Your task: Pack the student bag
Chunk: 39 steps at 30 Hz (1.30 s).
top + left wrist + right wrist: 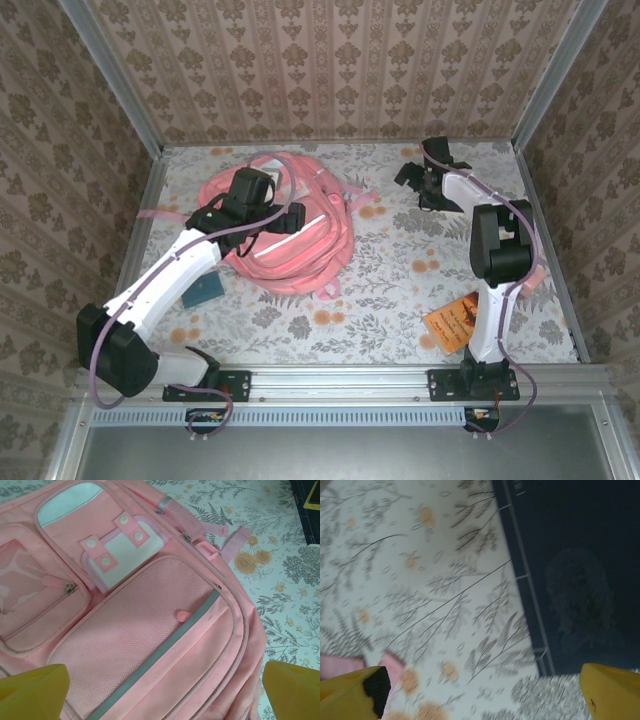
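Hovering just above the student bag (pixel 150 620), the left claw (pixel 160 696) stands spread wide, its two yellow fingertips (pixel 32 692) far apart at the lower corners of the left wrist view with nothing pinched between them. Directly beneath this claw lies the bag's pink mesh front pocket with a grey trim stripe. Beyond it are a pale patch with round snaps and a smaller zip pocket. The bag lies flat on the flower-patterned counter (pixel 400 270), under and ahead of the left claw and well to the left of the right claw (pixel 480 696). The right claw is likewise spread, holding nothing, its yellow fingertips (pixel 612 692) set wide over the bare counter. That view is blurred. A dark navy flat object (pixel 580 580) lies on the counter ahead of this claw and toward its right finger, and a bit of pink strap (pixel 395 664) sits beside its left finger. Back toward the arm bases, a teal book (pixel 205 292) lies under the left arm, and an orange card (pixel 453 322) lies near the right arm's foot.
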Each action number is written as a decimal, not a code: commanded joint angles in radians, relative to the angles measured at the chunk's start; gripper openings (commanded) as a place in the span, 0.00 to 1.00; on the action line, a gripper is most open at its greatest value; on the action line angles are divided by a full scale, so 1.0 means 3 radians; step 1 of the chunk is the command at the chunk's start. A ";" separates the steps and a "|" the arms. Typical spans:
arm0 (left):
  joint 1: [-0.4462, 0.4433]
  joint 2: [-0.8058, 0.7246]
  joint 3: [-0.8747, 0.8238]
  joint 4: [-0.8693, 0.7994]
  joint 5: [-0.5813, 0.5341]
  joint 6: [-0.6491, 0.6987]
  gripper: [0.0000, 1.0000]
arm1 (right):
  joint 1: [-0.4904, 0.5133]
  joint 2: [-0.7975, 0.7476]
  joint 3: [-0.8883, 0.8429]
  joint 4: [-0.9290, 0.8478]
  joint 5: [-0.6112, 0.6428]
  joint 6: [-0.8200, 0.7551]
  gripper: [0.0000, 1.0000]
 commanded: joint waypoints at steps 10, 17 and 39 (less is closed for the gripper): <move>0.0127 -0.0164 -0.0269 -0.0036 0.0144 -0.0462 1.00 | -0.0100 0.0434 0.0403 -0.0308 -0.0146 -0.0120 0.98; 0.0162 -0.0148 -0.0285 -0.0080 0.0204 -0.0520 1.00 | -0.0070 0.0368 0.0257 -0.0629 -0.0323 0.0030 0.95; 0.0170 0.0170 -0.0284 0.0197 0.0554 -0.0620 1.00 | 0.1797 -0.1569 -0.2350 0.0066 0.0077 0.1780 0.90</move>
